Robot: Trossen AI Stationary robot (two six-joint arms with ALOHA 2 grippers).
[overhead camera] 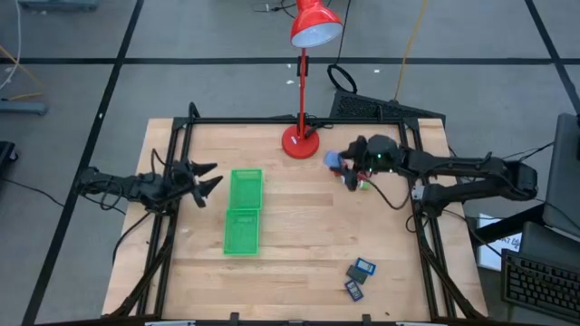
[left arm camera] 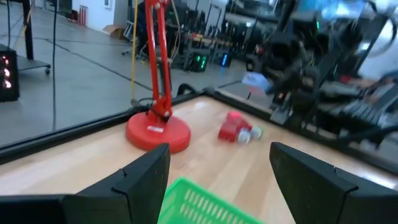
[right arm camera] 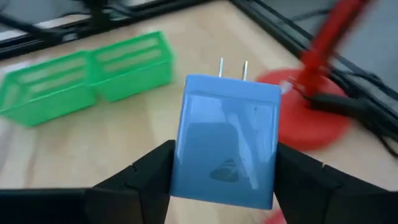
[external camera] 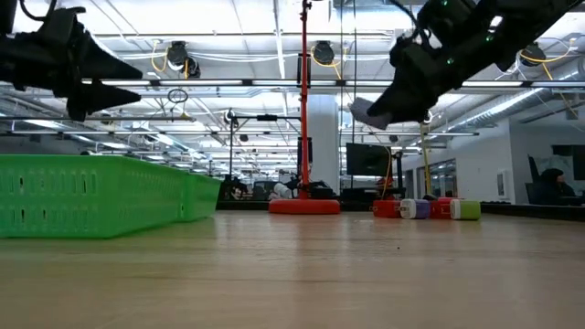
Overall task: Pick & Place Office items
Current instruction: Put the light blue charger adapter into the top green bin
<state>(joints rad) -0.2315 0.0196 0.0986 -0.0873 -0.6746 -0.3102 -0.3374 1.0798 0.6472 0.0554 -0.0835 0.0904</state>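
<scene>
Right gripper (right arm camera: 224,180) is clamped on a blue plug adapter (right arm camera: 227,146) with two metal prongs pointing away from the wrist; we see it held up in the air over the far right part of the table (overhead camera: 299,235), clear of the wood in the low view. Going near to far: we note three dark and blue rectangles (overhead camera: 360,277) lying close together at the near right of the table, well apart from everything else. Mid-table, left of centre, sits the long green tray (overhead camera: 243,210), its two compartments running near to far; we see nothing inside. Left gripper (overhead camera: 210,177) hovers just left of the tray's far end, fingers spread wide and holding nothing. Farther right, under the raised right gripper, we see a cluster of small pieces on the wood: red blocks (left arm camera: 234,127), a whitish-blue bit (external camera: 415,209) and a small green piece (external camera: 466,209), touching or nearly so. At the far edge stands the red desk lamp (overhead camera: 301,140), its round base just left of that cluster.
</scene>
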